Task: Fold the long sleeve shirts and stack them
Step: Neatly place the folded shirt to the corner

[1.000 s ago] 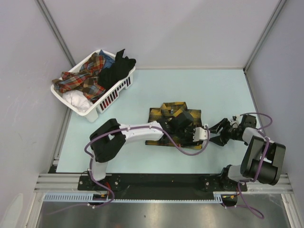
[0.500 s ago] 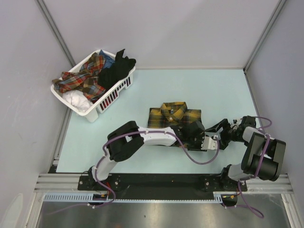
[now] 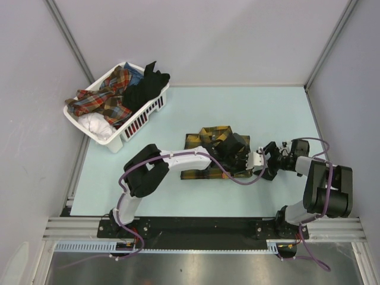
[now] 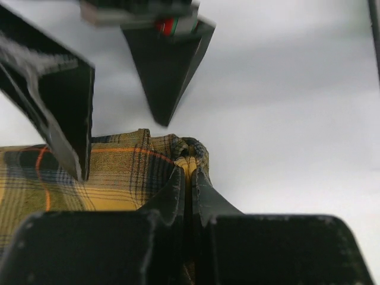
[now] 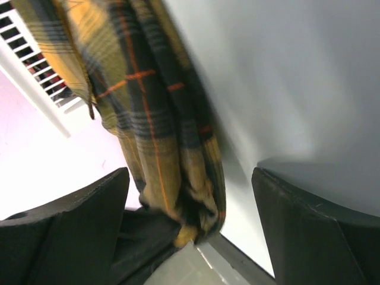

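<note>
Left gripper [image 4: 189,173] was clamped tight on a pinched fold of the plaid shirt [image 3: 203,141], at its 3 o'clock edge. Right gripper [image 5: 189,173] stood wide apart around that same cloth, gripping nothing. The shirt lay mid-table [image 3: 267,113]. A white basket [image 3: 129,132] of clothes sat at 10 o'clock.

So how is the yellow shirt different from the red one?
The yellow shirt lies folded on the table; the red shirt is crumpled in the basket. The left gripper pinches the yellow shirt's edge; no gripper touches the red shirt. Both are plaid.
</note>
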Available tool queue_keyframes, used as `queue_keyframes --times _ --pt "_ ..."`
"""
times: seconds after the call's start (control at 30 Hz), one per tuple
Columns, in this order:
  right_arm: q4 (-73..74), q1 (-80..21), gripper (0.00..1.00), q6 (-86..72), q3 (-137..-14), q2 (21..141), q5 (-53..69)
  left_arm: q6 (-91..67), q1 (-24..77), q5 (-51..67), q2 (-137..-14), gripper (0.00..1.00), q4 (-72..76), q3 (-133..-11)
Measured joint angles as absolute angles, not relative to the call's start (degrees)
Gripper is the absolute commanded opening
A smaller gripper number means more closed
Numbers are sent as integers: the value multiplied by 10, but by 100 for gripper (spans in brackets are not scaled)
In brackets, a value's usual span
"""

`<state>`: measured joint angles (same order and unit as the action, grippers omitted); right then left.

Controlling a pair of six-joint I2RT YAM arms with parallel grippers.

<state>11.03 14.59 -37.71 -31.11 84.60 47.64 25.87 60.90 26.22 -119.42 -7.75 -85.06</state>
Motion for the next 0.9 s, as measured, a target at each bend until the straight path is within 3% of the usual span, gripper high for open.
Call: queue_keyframes --times 0.3,0.4,0.43,0.5,0.53,0.57,0.67,0.73,0.77,0.8,0.83,0.9 --pt "-26 86 77 -456 -305 886 466 239 599 278 -1171 3 -68 -849" --pt "-74 75 59 -485 -305 907 462 239 597 283 -1171 8 -66 -844" --pt "-87 71 45 -493 -307 917 459 239 596 284 -1171 21 -66 -844" --pt "-103 62 30 -503 -317 938 447 238 596 285 -1171 34 -65 -843" --pt "-107 58 10 -508 -321 945 439 236 596 285 -1171 44 -65 -843" --pt "-111 55 2 -509 -325 950 431 234 595 285 -1171 47 -65 -843" --pt "-108 48 0 -502 -342 959 410 220 587 288 -1169 65 -72 -843" --pt "-89 47 0 -478 -377 976 403 209 575 291 -1164 69 -83 -844" --pt "-72 46 0 -463 -404 989 399 203 566 295 -1160 78 -89 -844" --pt "-58 46 0 -444 -434 1002 394 198 555 300 -1154 80 -98 -844" --pt "-44 46 0 -425 -465 1015 388 194 542 303 -1146 99 -109 -844" --pt "-19 48 0 -384 -523 1036 375 190 515 307 -1127 99 -128 -844"
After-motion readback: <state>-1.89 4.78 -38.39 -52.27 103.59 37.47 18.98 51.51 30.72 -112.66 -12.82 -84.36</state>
